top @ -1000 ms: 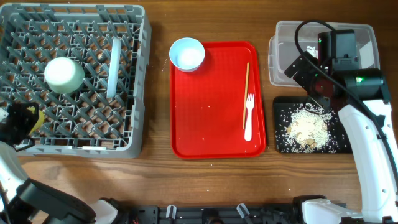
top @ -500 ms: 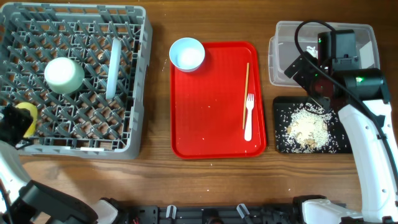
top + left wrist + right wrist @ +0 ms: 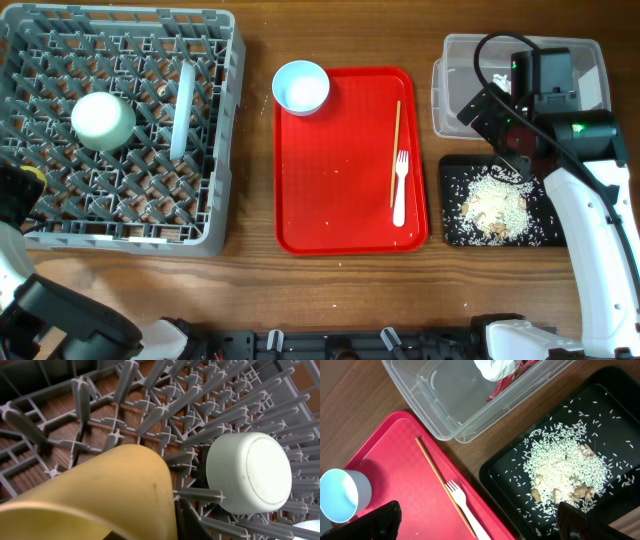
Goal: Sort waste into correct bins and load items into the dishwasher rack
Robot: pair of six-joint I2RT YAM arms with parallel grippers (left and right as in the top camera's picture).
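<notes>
The left gripper [image 3: 15, 195] clasps the small yellow plastic cup [image 3: 100, 490] at the left edge of the large grey pegged plastic dishwasher rack [image 3: 150, 415]; it should settle between pegs, clear of the upturned pale blue-green bowl [image 3: 247, 472], before release; the right gripper [image 3: 480, 522] hangs spread, empty.

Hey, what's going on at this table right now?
A two-armed robot is clearing up a meal. The left gripper holds the yellow cup at the left edge of the dishwasher rack, where an upturned bowl and a plate on edge already sit. The right gripper hangs open by the black tray of rice and the clear tub holding the wrapper. A second bowl, fork and wooden stick wait on the red tray.
</notes>
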